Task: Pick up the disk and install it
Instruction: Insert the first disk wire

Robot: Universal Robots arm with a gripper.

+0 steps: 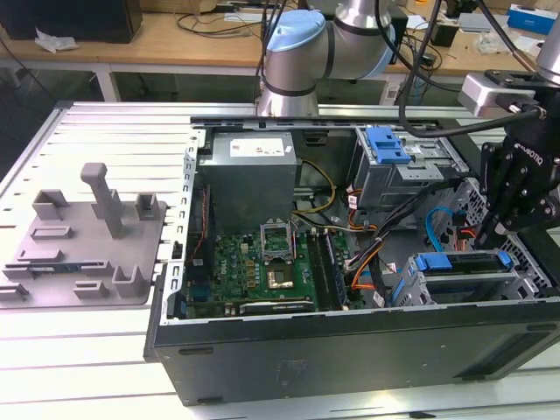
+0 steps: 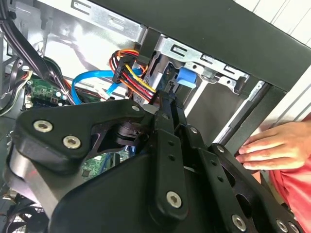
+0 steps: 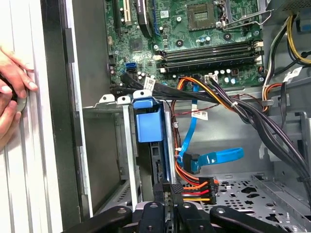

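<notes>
The disk (image 1: 464,262) lies in the metal drive cage (image 1: 455,293) at the exterior view's right of the open computer case, its blue frame end (image 3: 148,124) showing at the cage mouth and again in the second wrist view (image 2: 187,77). My gripper (image 1: 484,234) hangs just above the cage's far end, beside the disk's rear. Its two black fingers stand nearly closed in both wrist views (image 3: 167,187) (image 2: 168,99), with a power cable's connector held between them. A bundle of coloured power wires (image 3: 194,187) ends right at the fingertips.
A blue data cable (image 3: 214,158) loops beside the cage. A person's hand (image 3: 9,82) (image 2: 272,145) rests at the case's outer edge. The motherboard (image 1: 262,262), a grey power supply box (image 1: 254,171) and a second blue-latched bay (image 1: 389,144) fill the case. A grey fixture plate (image 1: 83,245) lies outside.
</notes>
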